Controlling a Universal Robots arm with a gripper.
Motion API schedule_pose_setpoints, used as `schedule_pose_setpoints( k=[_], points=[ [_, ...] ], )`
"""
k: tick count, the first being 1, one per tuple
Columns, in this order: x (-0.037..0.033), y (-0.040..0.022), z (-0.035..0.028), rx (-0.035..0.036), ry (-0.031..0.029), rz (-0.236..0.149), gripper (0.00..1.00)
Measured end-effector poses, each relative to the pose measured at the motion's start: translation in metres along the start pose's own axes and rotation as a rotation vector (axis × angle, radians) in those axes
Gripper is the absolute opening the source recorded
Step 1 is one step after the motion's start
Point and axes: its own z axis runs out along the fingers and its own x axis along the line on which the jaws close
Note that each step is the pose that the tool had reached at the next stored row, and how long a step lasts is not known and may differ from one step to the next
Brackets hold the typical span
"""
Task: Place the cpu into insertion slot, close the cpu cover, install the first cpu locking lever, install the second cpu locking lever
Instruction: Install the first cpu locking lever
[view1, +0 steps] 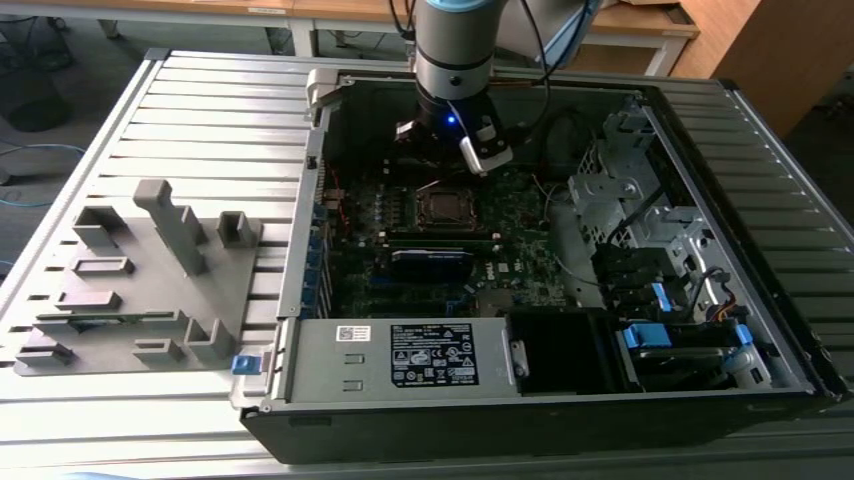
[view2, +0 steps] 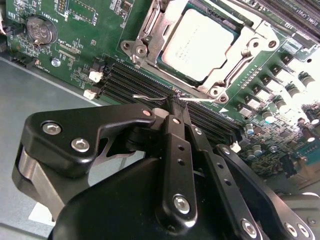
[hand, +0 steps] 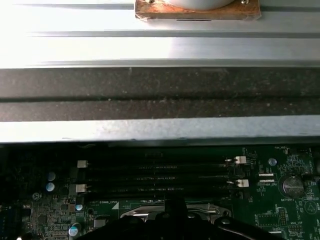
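In the exterior view the slot (view1: 445, 207) is small and its contents are hard to make out. The gripper (view1: 470, 150) hangs at twelve o'clock of it, inside the open case (view1: 314, 100). A grey fixture (view1: 134, 280) lies on the table (view1: 200, 90) at nine o'clock of the case.

The second wrist view shows the cpu (view2: 197, 42) seated in the slot, with the cover (view2: 152, 32) down around it, partly cut off. The fingers (view2: 170, 130) are clenched together, their tips at a thin wire lever (view2: 146, 96). I cannot tell whether they pinch it.

In the first wrist view dark gripper parts hide most of the slot, beside memory slots (hand: 155, 172).
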Motion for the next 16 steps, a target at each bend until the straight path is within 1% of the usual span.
schedule_pose_setpoints(
  k=[3, 16],
  points=[
    [0.0, 0.0001, 0.0001, 0.0008, -0.003, 0.014, 0.11],
    [0.0001, 0.0019, 0.0008, 0.0008, -0.0033, 0.014, 0.11]
  ],
)
